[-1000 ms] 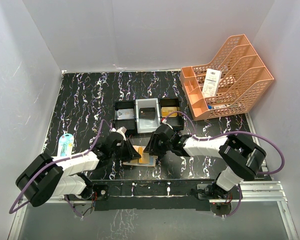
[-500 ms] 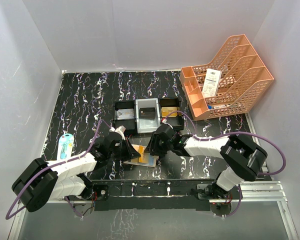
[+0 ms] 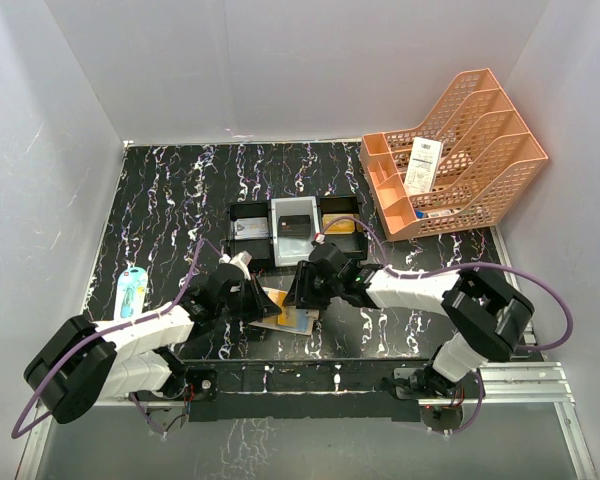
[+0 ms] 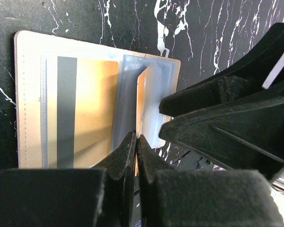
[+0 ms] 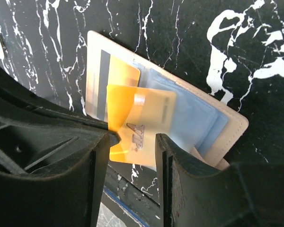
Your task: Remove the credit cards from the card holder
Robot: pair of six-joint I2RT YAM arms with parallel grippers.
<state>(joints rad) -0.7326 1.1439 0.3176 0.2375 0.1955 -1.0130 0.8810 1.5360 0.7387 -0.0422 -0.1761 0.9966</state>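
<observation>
Tan folding leather-like card holder (image 4: 28,94) open flat on black marbled table (image 3: 160,200); thin gold plastic credit card (image 5: 146,113) partly out of slot; left gripper (image 4: 136,142) closed at slot edge; right gripper (image 5: 132,138) jaws apart, grip unclear; card likely stiff, slick: pinch exposed end.

Three plain, pale grey-white walls close the space in: a back wall (image 3: 300,70) far beyond the jaws, and a left wall (image 3: 30,200) and a right wall (image 3: 580,220) well out to either side of them. Directly under the jaws lies a black surface (image 3: 180,200) veined with white like marble. On the near side, behind the jaws, a silvery metal rail (image 3: 540,378) edges it. The light is soft and even, with only faint shadows.
</observation>
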